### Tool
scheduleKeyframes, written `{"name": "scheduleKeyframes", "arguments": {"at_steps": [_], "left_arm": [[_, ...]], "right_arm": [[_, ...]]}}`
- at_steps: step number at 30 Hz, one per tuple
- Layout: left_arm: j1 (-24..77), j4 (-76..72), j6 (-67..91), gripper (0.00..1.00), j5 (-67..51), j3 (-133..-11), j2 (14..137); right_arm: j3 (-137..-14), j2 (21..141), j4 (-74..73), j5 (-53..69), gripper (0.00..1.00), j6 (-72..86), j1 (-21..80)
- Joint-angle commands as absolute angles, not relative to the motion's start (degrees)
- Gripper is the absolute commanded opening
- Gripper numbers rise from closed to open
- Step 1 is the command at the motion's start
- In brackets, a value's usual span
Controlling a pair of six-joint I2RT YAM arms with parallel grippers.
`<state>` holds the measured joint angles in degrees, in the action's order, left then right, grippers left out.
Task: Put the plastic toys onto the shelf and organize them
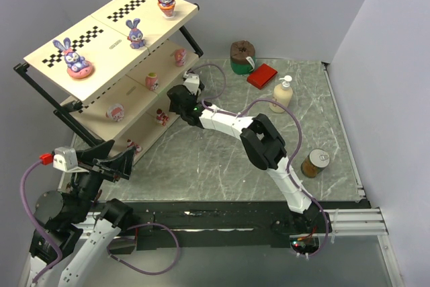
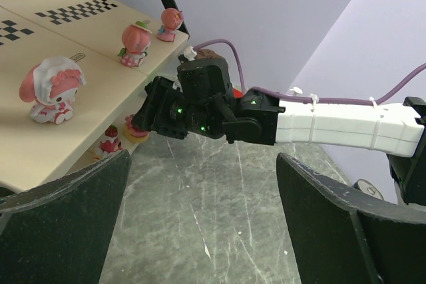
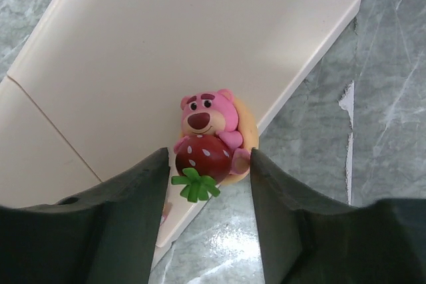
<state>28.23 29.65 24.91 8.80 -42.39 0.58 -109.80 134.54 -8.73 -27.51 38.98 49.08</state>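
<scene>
Your left gripper [image 1: 111,158] at the near left corner of the three-tier shelf [image 1: 101,75] of cream boards and black frame, jaws wide apart and empty, your right gripper [image 3: 208,164] at the shelf's lowest board, jaws apart astride the pink plastic bear toy [image 3: 210,128] hugging a red strawberry, seated on that board's edge.

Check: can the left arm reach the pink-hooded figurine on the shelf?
Probably yes: the left end effector is open, the pink-hooded figurine stands near the board edge with nothing between, and the right arm works further right.
</scene>
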Motion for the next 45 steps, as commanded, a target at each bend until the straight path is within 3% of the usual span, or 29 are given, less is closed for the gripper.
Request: {"name": "scheduleKeyframes", "arguments": {"at_steps": [1,9,14,22,36,45], "left_arm": [[28.21,27.69,24.87,0.96,8.09,-43.68,-5.01],[28.21,28.04,24.96,0.96,8.17,-44.03,-5.01],[28.21,28.04,24.96,0.96,8.17,-43.86,-5.19],[28.21,28.83,24.79,0.96,8.7,-44.12,-5.62],[28.21,29.71,24.7,0.96,9.05,-44.91,-6.06],[28.21,30.06,24.87,0.96,9.41,-45.35,-6.42]], "right_arm": [[-109.95,133.77,-9.23,-28.48,0.63,39.72,48.87],[-103.63,129.38,-3.01,-30.84,0.68,39.82,49.22],[-92.85,123.33,8.24,-31.2,0.8,37.01,50.1],[-86.31,119.89,18.71,-27.87,0.82,37.88,50.36],[-80.95,119.09,20.74,-18.55,0.49,58.18,50.01],[-84.02,124.01,20.48,-13.63,0.43,64.77,47.29]]}}
